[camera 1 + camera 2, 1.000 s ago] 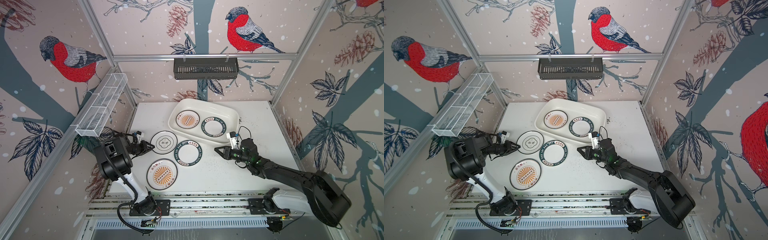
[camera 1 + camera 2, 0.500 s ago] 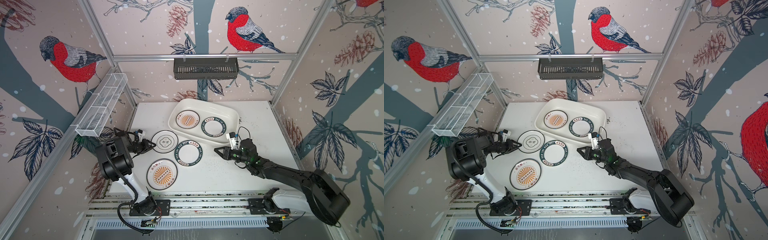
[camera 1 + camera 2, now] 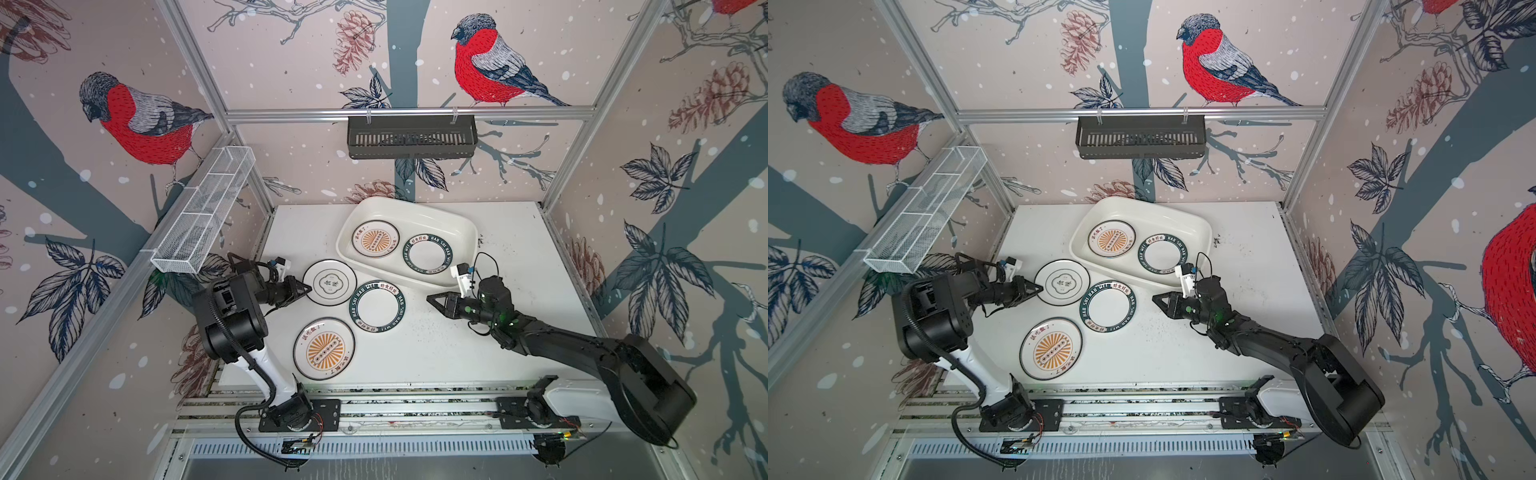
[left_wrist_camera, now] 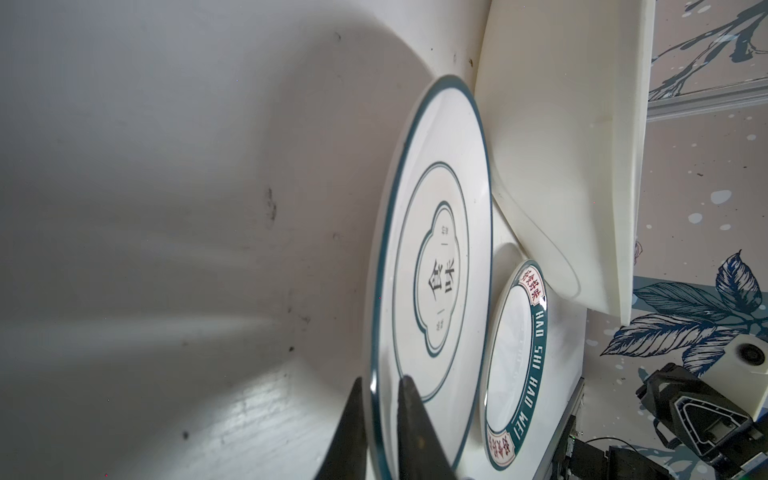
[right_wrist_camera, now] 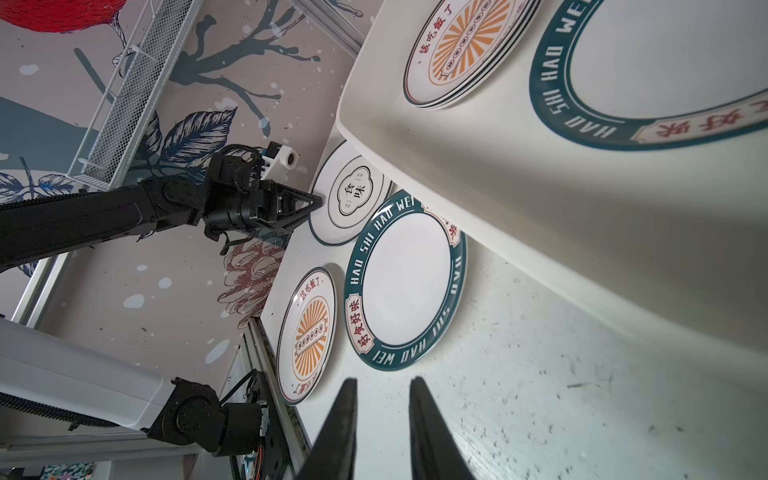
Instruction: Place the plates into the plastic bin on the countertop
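Three plates lie on the countertop: a quatrefoil plate, a green-lettered plate and a sunburst plate. My left gripper is shut on the quatrefoil plate's left rim. In the left wrist view its jaws pinch that rim, one finger above and one below. The plastic bin holds a stack of sunburst plates and a green-lettered plate. My right gripper hovers right of the green-lettered plate, below the bin, open and holding nothing.
A black slatted basket hangs on the back rail. A white wire-mesh basket juts out over the left wall. Aluminium rails with both arm bases run along the front edge. The quatrefoil plate nearly touches the bin's near wall.
My left gripper has slid right to the quatrefoil plate's edge and closed on its rim. The right arm and the other plates have stayed put.
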Available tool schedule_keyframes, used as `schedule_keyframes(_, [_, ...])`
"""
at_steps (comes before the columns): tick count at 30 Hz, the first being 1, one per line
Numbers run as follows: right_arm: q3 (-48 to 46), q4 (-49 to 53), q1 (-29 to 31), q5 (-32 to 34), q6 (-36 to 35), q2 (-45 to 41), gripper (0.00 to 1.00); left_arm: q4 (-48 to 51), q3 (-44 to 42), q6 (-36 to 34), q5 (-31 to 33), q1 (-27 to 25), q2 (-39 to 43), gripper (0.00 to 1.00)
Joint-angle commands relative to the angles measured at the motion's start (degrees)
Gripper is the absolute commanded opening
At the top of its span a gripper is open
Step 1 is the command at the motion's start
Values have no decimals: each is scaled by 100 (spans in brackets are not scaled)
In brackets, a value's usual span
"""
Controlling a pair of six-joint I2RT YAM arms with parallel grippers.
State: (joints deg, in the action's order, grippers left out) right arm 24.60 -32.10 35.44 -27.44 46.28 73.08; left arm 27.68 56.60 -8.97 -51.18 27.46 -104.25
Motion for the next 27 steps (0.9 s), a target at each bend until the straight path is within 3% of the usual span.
schedule_keyframes(1, [54, -157, 15, -51, -32, 29, 24, -25, 27, 35, -122, -13, 62, 14])
schedule_keyframes(12, [38, -181, 24, -33, -33, 50, 24, -154, 27, 218, 31, -10, 146, 0])
schedule_keyframes(27, [54, -236, 33, -42, -14, 92, 24, -111, 24, 143, 469, 93, 954, 0])
